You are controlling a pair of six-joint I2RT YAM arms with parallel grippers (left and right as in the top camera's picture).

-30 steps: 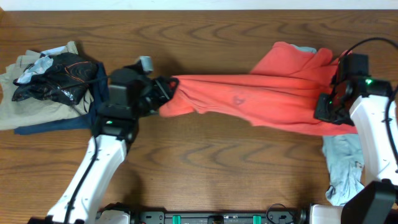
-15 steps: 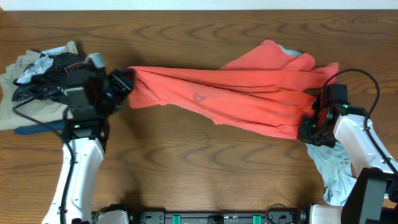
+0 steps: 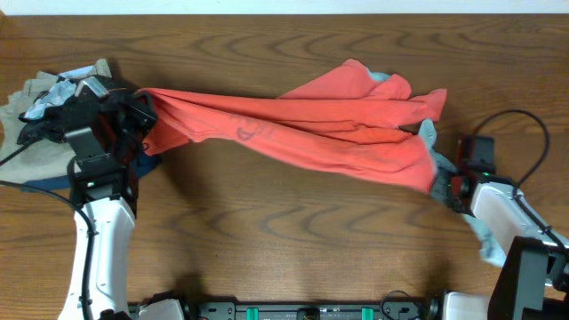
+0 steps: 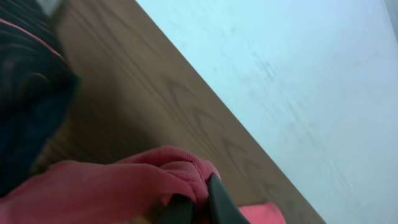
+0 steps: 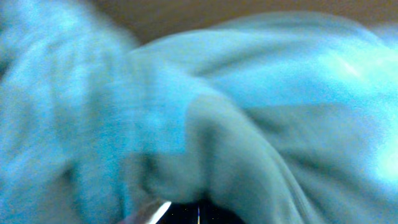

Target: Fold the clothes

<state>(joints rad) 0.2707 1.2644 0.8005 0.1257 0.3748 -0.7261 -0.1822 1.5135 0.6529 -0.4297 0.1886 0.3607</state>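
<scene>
The coral-red T-shirt [image 3: 302, 133] hangs stretched in a long twisted band from my left gripper above the wooden table [image 3: 267, 240]. My left gripper [image 3: 140, 108] is shut on its left end, over the pile at far left. The left wrist view shows the fingers [image 4: 198, 202] pinching bunched red fabric [image 4: 124, 183]. My right gripper [image 3: 444, 185] holds a pale blue cloth low near the table. It fills the blurred right wrist view [image 5: 249, 124], hiding most of the fingers [image 5: 199, 214].
A pile of other clothes lies at far left: beige [image 3: 36, 156], black [image 3: 44, 129] and navy [image 3: 53, 182]. A pale blue garment [image 3: 487, 238] lies under my right arm near the right edge. The table's back edge runs along the top.
My left arm has carried the shirt leftward. The left gripper has moved from mid-table to above the left pile. The right gripper has moved down and left, dragging pale blue cloth along.
</scene>
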